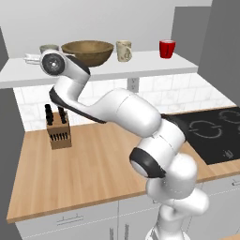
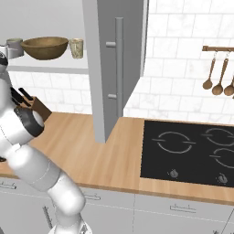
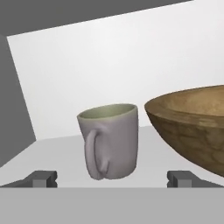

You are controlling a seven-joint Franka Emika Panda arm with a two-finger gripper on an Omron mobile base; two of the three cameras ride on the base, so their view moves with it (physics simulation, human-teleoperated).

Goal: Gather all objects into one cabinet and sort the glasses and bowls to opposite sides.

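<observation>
the pincer stands with its fingers wide apart and nothing between them, level with the white shelf of the open cabinet. straight ahead of it, just beyond the tips, sits the grey cup, upright, its handle turned toward the pincer. just to the right of the cup, close but not clearly touching, is the wooden bowl. farther along the same shelf come the cream mug and, well apart at the far end, the red cup.

all four things already share one shelf, so the gathering looks done. the sorting does not: the bowl sits in among the cups, with the grey one on one side and two on the other. my guess is the grey cup is next to be taken.
</observation>
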